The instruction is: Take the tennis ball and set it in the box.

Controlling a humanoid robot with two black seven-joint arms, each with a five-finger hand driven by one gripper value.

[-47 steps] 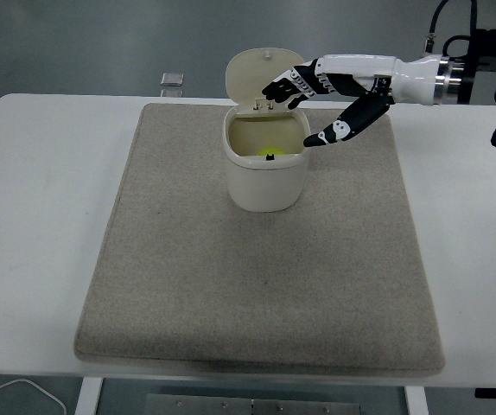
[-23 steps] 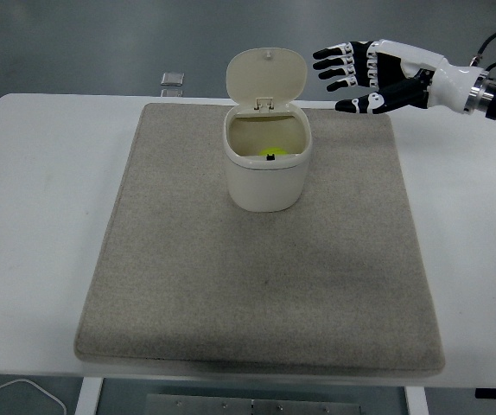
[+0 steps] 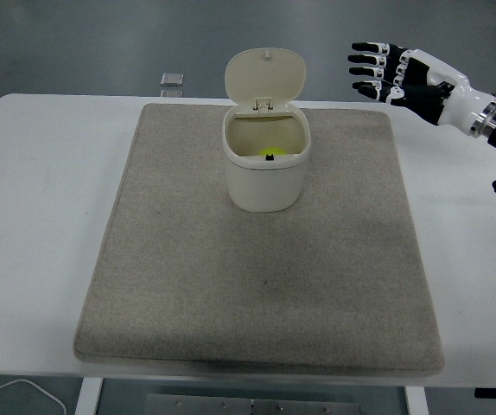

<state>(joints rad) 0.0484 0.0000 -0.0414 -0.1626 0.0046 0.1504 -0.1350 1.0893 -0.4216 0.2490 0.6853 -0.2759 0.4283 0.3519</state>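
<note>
A cream box [image 3: 265,169] stands on the far half of a grey mat [image 3: 261,259] that covers most of a white table [image 3: 41,216], its hinged lid [image 3: 266,75] tipped up and back on the far side. Inside, low against the near wall, the yellow-green tennis ball [image 3: 270,151] shows as a bright patch, partly hidden by the rim and a small dark latch. The robot's right hand [image 3: 399,76] hangs above the table's far right corner, well apart from the box and to its right, fingers [image 3: 371,65] spread wide and pointing left, holding nothing. Its white forearm runs off to the right edge, where dark fittings show. A small pale square object [image 3: 172,79] lies on the table's far edge, left of the lid. A white cable [image 3: 15,389] curls below the near left corner.
</note>
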